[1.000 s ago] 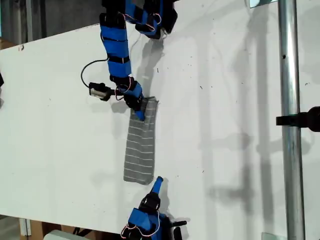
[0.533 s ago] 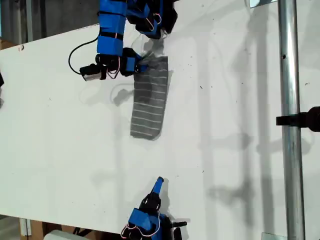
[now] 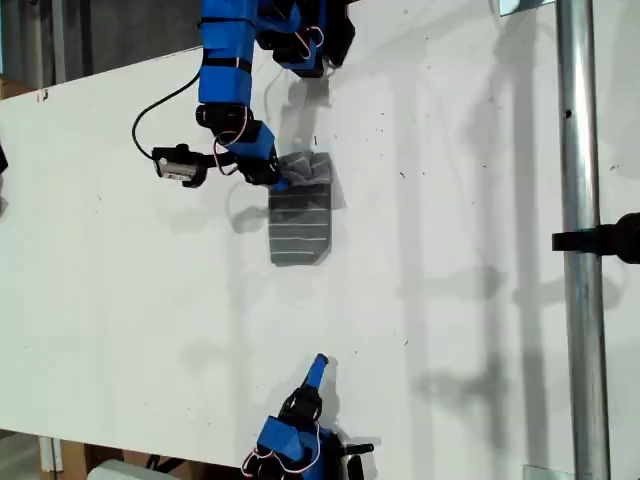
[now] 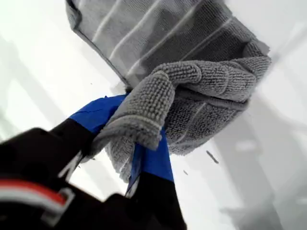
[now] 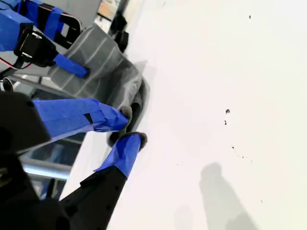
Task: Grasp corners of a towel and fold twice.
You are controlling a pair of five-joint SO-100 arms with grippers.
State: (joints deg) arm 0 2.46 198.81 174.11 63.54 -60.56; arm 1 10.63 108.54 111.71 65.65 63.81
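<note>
A wide white table (image 3: 120, 260) fills the exterior view, with a metal pole (image 3: 578, 240) running down the exterior view's right and a black clamp (image 3: 600, 240) gripping it. No brand, label or writing can be read anywhere. The towel (image 3: 300, 215), grey with thin white stripes, lies as a flat strip on the table a little above the middle of the exterior view, its upper edge bunched and raised off the surface. My first gripper (image 3: 278, 180) reaches down from the top of the exterior view and pinches that raised edge; the first wrist view shows the blue-taped jaws closed around a thick fold of towel (image 4: 192, 91) draped over them. My second gripper (image 3: 316, 368) sits near the exterior view's bottom edge, well apart from the cloth, its blue-taped fingers (image 5: 120, 153) a narrow gap apart and holding nothing.
</note>
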